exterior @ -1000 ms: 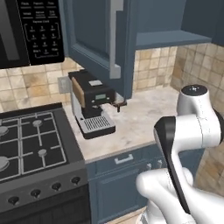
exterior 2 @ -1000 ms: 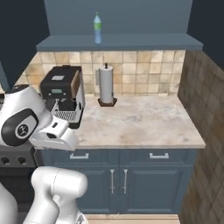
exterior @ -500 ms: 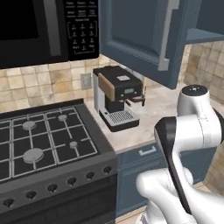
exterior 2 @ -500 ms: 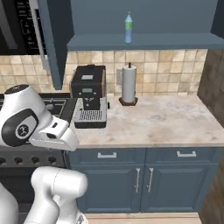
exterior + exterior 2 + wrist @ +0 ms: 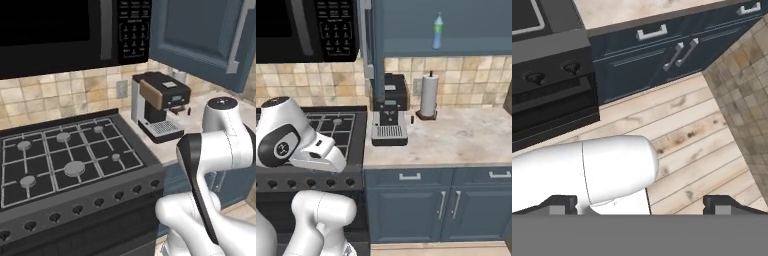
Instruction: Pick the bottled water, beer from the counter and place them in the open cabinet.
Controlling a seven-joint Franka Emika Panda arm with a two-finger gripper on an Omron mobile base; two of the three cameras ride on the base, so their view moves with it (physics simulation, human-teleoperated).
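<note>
bottled water (image 5: pixel 438 31): upright on open cabinet (image 5: pixel 456 47) shelf
fingers (image 5: pixel 640 205): apart, empty, over floor
table (image 5: pixel 456 142): coffee machine (image 5: pixel 389 107), paper towel roll (image 5: pixel 429 96)

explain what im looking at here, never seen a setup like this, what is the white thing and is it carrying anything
The white thing is a jointed robot arm on a driving base, in a rendered kitchen. Two cameras ride behind it, left and right; a third sits on its hand and looks down at the wooden floor. The beige marbled stone counter holds a black coffee machine and a paper towel roll. A light-blue plastic bottle with a green cap stands in the blue-grey wall cabinet. The gripper is open, carrying nothing.
</note>
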